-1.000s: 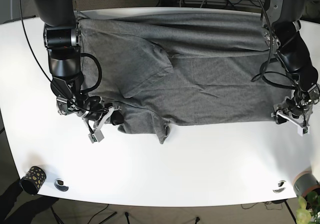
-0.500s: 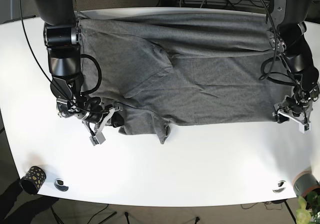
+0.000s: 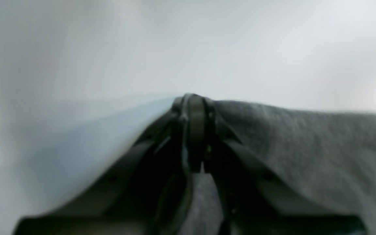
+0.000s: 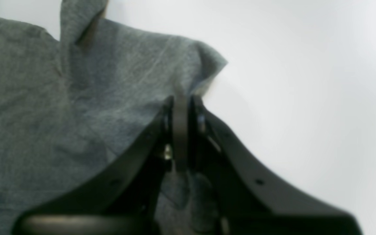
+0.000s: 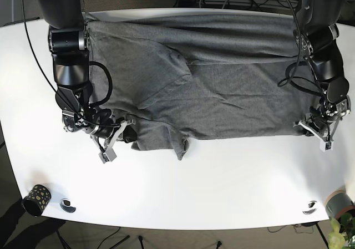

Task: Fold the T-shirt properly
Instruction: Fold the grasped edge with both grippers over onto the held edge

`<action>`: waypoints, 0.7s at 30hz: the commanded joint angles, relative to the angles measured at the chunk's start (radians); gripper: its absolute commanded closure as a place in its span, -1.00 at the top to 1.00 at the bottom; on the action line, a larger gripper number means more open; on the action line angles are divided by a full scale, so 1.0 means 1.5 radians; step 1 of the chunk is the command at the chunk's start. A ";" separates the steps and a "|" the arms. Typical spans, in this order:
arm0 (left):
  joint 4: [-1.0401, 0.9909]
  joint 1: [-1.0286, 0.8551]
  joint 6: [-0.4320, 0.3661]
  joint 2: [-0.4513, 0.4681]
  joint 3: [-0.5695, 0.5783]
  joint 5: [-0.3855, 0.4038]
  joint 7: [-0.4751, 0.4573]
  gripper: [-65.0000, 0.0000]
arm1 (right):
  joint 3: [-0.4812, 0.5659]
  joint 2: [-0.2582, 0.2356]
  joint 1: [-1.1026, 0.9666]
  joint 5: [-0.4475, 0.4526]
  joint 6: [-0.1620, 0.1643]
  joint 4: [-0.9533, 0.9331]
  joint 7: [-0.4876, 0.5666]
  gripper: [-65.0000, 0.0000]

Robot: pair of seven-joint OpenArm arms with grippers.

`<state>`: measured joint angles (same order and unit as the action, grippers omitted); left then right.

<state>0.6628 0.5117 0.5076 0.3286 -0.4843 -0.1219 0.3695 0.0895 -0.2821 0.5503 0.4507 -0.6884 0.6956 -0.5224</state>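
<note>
A grey T-shirt (image 5: 222, 88) lies spread across the white table (image 5: 222, 188), with one sleeve folded over the body. My left gripper (image 5: 319, 133) is at the shirt's front right corner in the base view. In the left wrist view it (image 3: 194, 104) is shut, with the shirt's cloth (image 3: 305, 147) at and under its tips. My right gripper (image 5: 118, 138) is at the shirt's front left edge. In the right wrist view it (image 4: 181, 101) is shut on the hem, close to a corner of the shirt (image 4: 109, 98).
A black cup with yellow dots (image 5: 36, 199) stands at the front left corner, with a small round disc (image 5: 67, 205) beside it. Another disc (image 5: 310, 207) and a grey pot with a plant (image 5: 339, 204) are at the front right. Cables run behind the table.
My left gripper has moved a little left and back along the shirt's right corner. My right gripper has shifted slightly at the front left hem. The shirt lies about the same.
</note>
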 commanded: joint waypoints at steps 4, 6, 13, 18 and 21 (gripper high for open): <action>0.123 -0.011 0.045 -0.011 -0.033 0.007 0.025 -1.00 | -0.006 -0.031 0.008 0.014 -0.007 0.109 -0.034 -1.00; 0.170 -0.017 0.046 -0.019 -0.040 0.007 0.047 -1.00 | -0.006 -0.032 -0.001 0.014 -0.007 0.145 -0.048 -1.00; 0.309 -0.053 0.047 -0.043 -0.042 0.008 0.098 -1.00 | -0.006 -0.044 -0.022 0.014 -0.007 0.256 -0.112 -1.00; 0.380 -0.080 0.047 -0.044 -0.043 0.010 0.133 -1.00 | -0.029 -0.052 -0.056 0.014 -0.007 0.358 -0.148 -1.00; 0.407 -0.096 0.048 -0.044 -0.043 0.041 0.137 -1.00 | -0.067 -0.050 -0.080 0.014 -0.007 0.415 -0.189 -1.00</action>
<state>1.2377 0.3550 0.5781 0.2455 -0.5476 -0.0902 0.5922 0.0151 -0.3466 0.4110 0.4591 -0.6930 1.2541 -0.7937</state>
